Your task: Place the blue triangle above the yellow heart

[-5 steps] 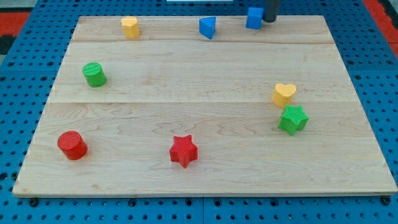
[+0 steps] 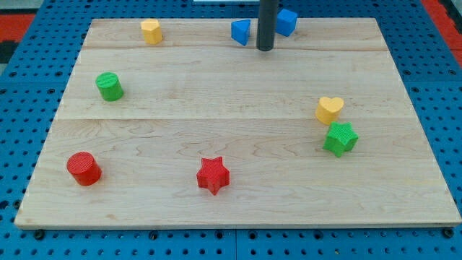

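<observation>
Task barely begun. Blue triangle sits top centre of surface, well apart from yellow heart at right middle. Our tool, bare rod grasping nothing: my tip just right of triangle. Whole push remains.

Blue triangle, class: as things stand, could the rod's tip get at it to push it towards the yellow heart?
Probably yes. My tip sits just right of the blue triangle, nothing between them. To push it towards the yellow heart, it must first get round to the triangle's left.
</observation>
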You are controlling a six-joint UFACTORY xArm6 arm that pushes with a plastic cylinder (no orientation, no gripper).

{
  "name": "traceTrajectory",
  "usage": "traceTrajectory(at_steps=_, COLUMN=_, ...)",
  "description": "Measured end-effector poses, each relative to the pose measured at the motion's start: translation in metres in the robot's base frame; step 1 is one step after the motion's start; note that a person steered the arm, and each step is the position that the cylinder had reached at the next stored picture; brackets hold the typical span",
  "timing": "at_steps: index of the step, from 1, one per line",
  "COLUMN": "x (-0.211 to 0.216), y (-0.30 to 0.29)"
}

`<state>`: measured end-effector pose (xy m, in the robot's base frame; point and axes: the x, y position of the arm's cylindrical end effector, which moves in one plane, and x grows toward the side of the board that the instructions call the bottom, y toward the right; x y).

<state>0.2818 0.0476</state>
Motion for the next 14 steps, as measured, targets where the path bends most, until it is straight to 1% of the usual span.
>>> traceTrajectory(at_steps=1, x=0.016, y=-0.079)
traceTrajectory(at_steps=2, x=-0.024, y=-0.121)
traceTrajectory(at_steps=3, x=-0.071, y=-0.118)
traceTrajectory(at_steps=4, x=-0.084, y=-0.038)
traceTrajectory(at_steps=5, x=-0.045, y=0.025)
traceTrajectory(at_steps=6, x=-0.003, y=0.036)
traceTrajectory(at_steps=7, x=-0.018, y=0.064)
traceTrajectory(at_steps=8, x=-0.033, y=0.052)
traceTrajectory(at_steps=9, x=-0.053, y=-0.001)
traceTrajectory(at_steps=10, x=-0.06, y=-0.051)
traceTrajectory(at_steps=11, x=-0.03, y=-0.057)
traceTrajectory(at_steps=14, x=0.046, y=-0.046)
